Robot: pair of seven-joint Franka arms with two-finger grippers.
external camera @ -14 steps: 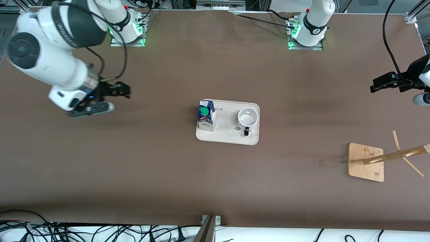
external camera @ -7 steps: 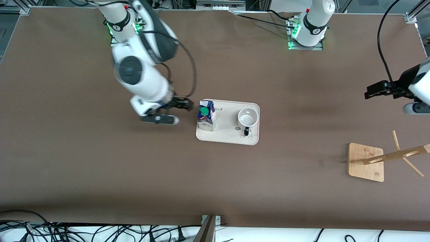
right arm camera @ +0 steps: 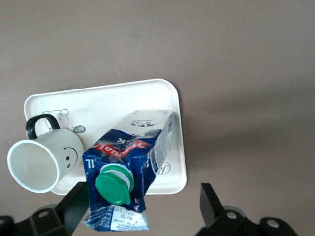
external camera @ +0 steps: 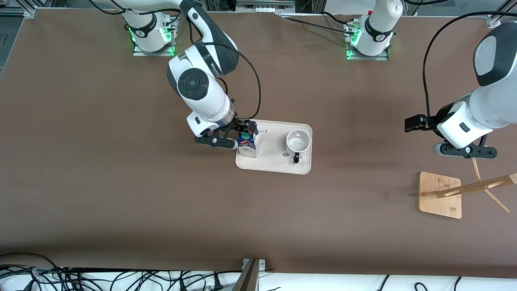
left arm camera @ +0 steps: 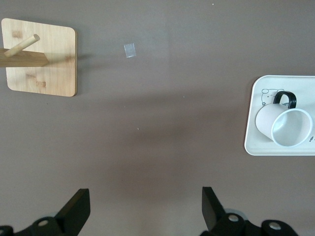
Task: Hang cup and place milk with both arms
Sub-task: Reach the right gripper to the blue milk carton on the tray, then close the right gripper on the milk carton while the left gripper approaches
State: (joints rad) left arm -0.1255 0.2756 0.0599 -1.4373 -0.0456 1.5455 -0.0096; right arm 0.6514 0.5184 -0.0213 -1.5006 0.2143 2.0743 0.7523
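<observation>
The milk point(external camera: 248, 146), a blue and white carton with a green cap, stands on the white tray point(external camera: 274, 163) at its end toward the right arm. The cup point(external camera: 298, 141), white with a black handle, stands upright at the tray's other end. My right gripper point(external camera: 241, 129) is open just over the milk; in the right wrist view the milk point(right arm camera: 129, 164) sits between the spread fingers point(right arm camera: 74, 202), close to one, with the cup point(right arm camera: 42, 163) beside it. My left gripper point(external camera: 415, 123) is open and empty above bare table, between the tray and the rack; its wrist view shows the cup point(left arm camera: 284, 126).
A wooden cup rack with a bamboo base point(external camera: 439, 195) and a leaning peg post point(external camera: 476, 186) stands toward the left arm's end, nearer the front camera; it also shows in the left wrist view point(left arm camera: 42, 59). Cables lie along the front edge point(external camera: 121, 279).
My right arm has swung from its end of the table to the tray, and its gripper now hangs over the milk. My left arm has moved in toward the tray.
</observation>
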